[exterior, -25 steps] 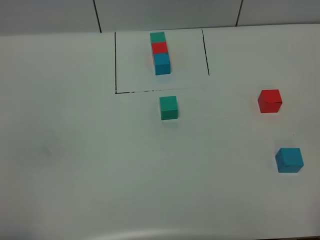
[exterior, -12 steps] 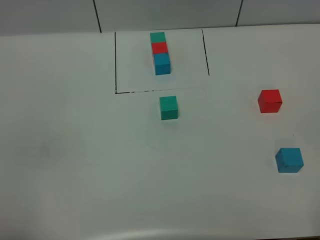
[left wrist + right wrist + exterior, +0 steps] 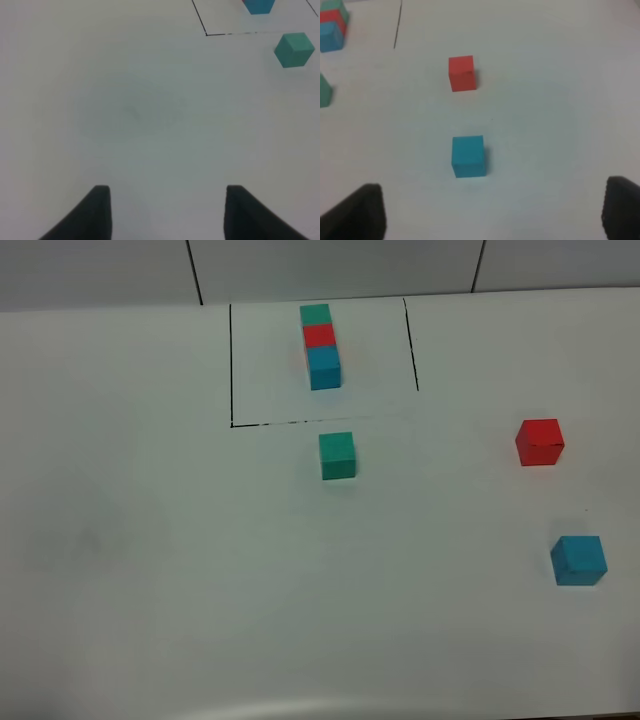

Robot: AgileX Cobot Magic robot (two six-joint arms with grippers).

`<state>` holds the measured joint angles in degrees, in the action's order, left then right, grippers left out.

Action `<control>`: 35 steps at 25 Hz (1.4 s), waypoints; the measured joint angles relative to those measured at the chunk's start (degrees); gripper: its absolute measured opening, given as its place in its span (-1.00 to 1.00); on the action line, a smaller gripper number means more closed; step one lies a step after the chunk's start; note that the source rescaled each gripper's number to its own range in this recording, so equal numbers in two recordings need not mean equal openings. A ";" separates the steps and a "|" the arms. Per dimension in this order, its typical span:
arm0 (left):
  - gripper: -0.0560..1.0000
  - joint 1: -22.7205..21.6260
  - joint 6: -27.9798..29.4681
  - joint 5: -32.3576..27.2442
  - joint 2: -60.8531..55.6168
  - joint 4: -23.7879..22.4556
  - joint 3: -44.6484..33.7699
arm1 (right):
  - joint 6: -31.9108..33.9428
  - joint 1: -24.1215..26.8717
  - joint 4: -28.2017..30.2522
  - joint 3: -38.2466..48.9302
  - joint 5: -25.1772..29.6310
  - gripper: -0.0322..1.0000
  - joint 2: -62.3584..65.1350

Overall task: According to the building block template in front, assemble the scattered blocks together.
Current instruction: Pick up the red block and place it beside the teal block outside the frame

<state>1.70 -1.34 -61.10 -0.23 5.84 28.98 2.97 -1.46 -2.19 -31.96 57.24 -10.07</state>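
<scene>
Your left gripper (image 3: 167,200) hovered with its jaws parted by a moderate gap and nothing between them; only the two dark fingertips (image 3: 97,212) showed. Your right gripper (image 3: 495,197) hovered too, its jaws spread much wider, almost to the edges of its wrist view, and likewise empty. Both tilted downward, touching nothing.

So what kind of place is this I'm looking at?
Probably a robot test bench in a lab: a plain white table, drawn black lines framing a sample row of cubes, and a loose green cube, red cube and blue cube.
</scene>
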 joint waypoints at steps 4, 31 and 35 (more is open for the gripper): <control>-0.68 0.00 0.00 0.00 0.00 0.00 0.00 | -0.09 0.00 0.05 -4.37 -4.28 0.52 -18.84; -0.69 0.00 0.00 0.00 0.00 0.00 0.00 | -5.02 -6.34 -5.45 -50.69 -10.06 0.52 -104.06; -0.69 0.00 0.00 0.00 0.00 0.00 0.00 | -4.58 -6.34 -1.83 -53.66 -9.42 0.52 -107.93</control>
<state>1.70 -1.34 -61.10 -0.23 5.84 28.98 -1.62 -7.80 -4.01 -85.61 47.82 -118.01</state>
